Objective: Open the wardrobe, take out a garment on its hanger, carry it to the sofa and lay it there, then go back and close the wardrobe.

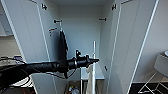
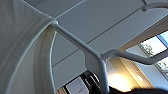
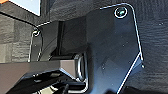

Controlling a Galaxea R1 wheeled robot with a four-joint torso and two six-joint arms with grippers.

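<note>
The wardrobe (image 1: 135, 37) stands in front of me with both white doors swung wide open. My left arm reaches in from the left, and my left gripper (image 1: 97, 60) is shut on the thin white hanger (image 1: 94, 50), which I see edge-on as an upright white line in the middle of the opening. The white garment (image 1: 89, 72) hangs below the gripper. In the left wrist view the hanger (image 2: 75, 37) fills the middle, its curved hook at one corner, and the white garment (image 2: 22, 50) drapes over one shoulder of it. The sofa is out of view.
A black T-shirt (image 1: 63, 46) hangs at the left inside the wardrobe, just behind my left arm. Small items (image 1: 72, 88) lie on the wardrobe floor. A white chair (image 1: 161, 66) stands to the right of the open door. A dark floor (image 3: 155, 30) lies under the right wrist.
</note>
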